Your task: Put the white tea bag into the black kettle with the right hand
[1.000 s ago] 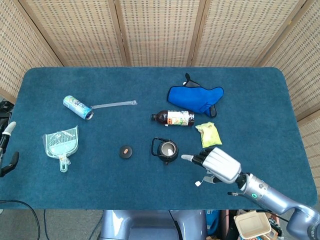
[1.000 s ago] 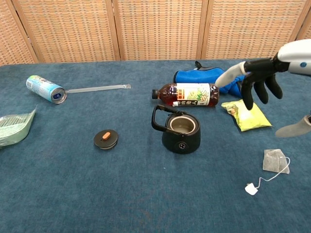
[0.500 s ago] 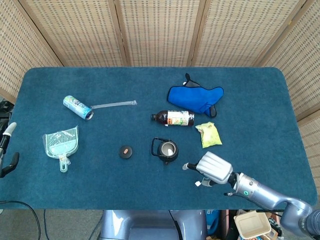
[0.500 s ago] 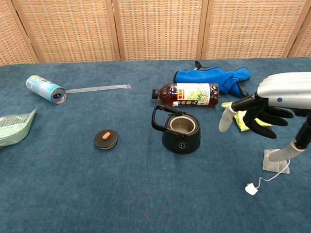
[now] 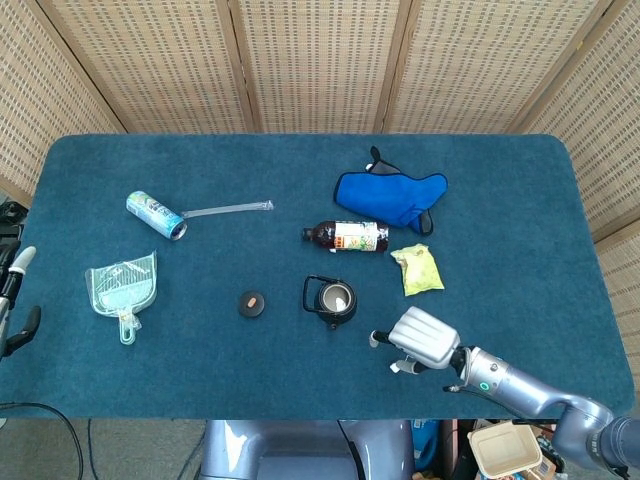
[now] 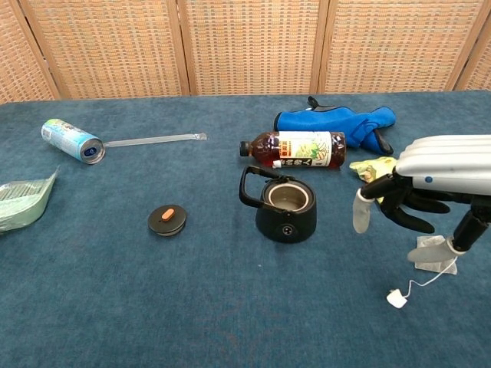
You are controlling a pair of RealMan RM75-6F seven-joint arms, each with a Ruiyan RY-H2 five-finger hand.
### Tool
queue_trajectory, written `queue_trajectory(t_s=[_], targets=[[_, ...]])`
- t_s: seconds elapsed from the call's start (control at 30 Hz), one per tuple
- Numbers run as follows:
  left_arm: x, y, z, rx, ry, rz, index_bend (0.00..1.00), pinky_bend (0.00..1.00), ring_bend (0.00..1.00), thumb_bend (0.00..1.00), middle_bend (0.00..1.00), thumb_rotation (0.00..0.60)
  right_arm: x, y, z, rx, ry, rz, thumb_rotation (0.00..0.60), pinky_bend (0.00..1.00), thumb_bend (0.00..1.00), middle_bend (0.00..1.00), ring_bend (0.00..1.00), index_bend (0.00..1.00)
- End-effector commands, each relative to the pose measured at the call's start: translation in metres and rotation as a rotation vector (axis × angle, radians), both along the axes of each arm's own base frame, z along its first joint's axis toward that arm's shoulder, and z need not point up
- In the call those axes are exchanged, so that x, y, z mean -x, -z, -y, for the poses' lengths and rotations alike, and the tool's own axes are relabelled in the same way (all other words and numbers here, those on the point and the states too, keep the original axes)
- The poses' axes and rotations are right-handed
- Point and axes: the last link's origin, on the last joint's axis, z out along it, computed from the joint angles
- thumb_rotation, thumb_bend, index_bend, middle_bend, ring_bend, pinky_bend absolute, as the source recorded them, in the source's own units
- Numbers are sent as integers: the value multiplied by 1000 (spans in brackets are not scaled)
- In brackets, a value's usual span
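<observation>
The right hand (image 6: 418, 192), fingers spread and grasping nothing, hovers over the flat white tea bag (image 6: 433, 257) right of the open black kettle (image 6: 285, 208); its string runs toward the bench's (image 6: 115, 291) front, no label readable.

Head view looked steeply down from above the near edge, taking in the whole table (image 5: 520, 190) with the black kettle (image 5: 331, 299) near frame centre. Chest view looked down at a slant across the surface toward the wicker screen (image 6: 253, 46), much nearer the black kettle (image 6: 285, 209). Both views shared the kettle's surroundings.
</observation>
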Motion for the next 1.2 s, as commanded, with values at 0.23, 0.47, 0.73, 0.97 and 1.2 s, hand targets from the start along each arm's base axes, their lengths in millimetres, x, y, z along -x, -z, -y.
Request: queue_trajectory(t_s=[0.23,0.47,0.73,0.97,1.2], targets=[[1,2,0,8,0,4,28,0,0,479,0,600,5,9,0,27,-22,-29,600,853,439,810,815,406],[2,4,0,11,0,8,28,0,0,479,0,600,11,24,-3,21,-29,-70,600,853,438,810,815,424],[3,5,0,15,-1,9,28,0,0,479,0,600,14,34,-4,12,-25,-83,600,852,439,810,816,448],[4,6,0,20,-2,12,28,0,0,479,0,600,16,39,-4,9,-18,-96,600,853,438,810,816,460],[4,7,1,23,-3,13,28,0,0,479,0,600,21,45,-6,-3,-7,-123,600,853,438,810,816,461]])
